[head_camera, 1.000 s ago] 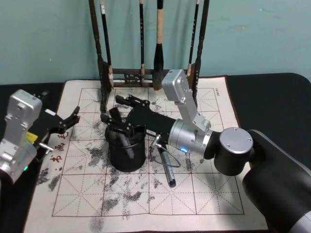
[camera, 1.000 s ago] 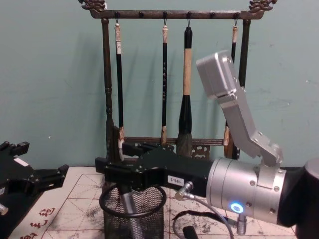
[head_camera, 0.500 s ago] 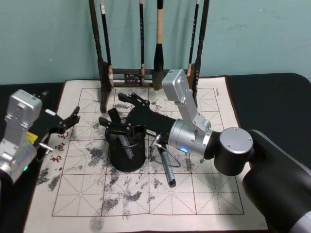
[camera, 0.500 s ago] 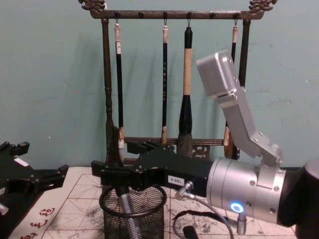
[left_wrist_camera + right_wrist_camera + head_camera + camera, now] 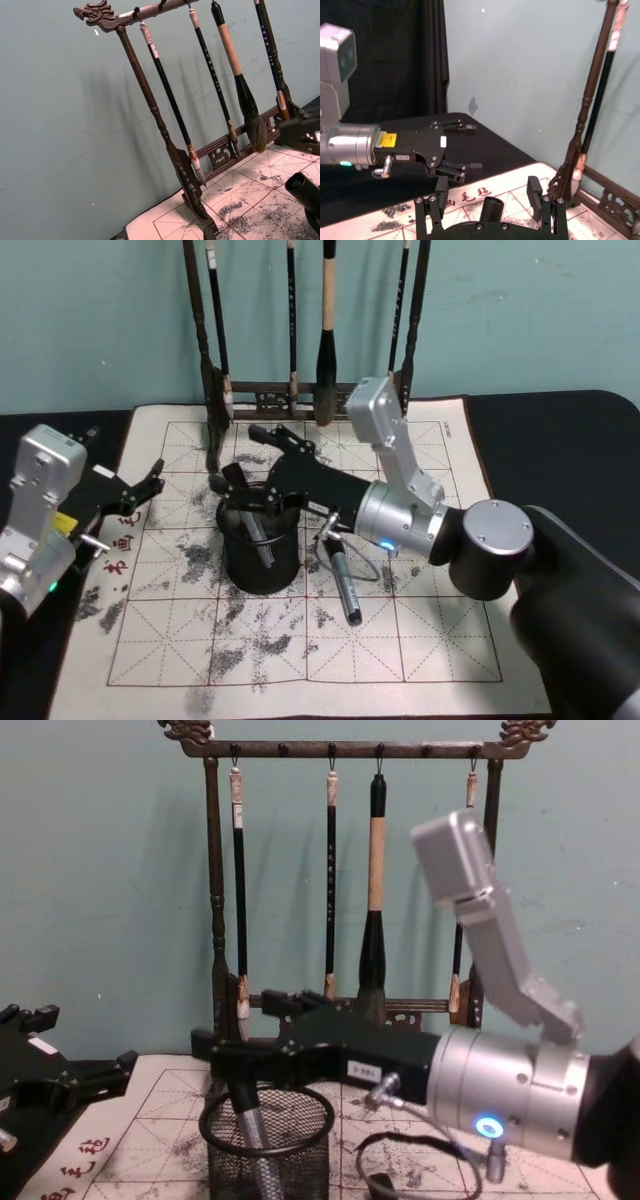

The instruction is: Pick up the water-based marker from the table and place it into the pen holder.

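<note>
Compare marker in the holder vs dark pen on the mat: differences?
Pose: marker stands tilted in the holder; pen lies flat on the mat beside it.
Look: marker barrel is silver-grey; pen is dark with a pale tip.
Marker's cap sits between the right gripper's open fingers; pen lies clear of them.
Shared: neither is gripped.
The left gripper idles, open, at the mat's left.
</note>
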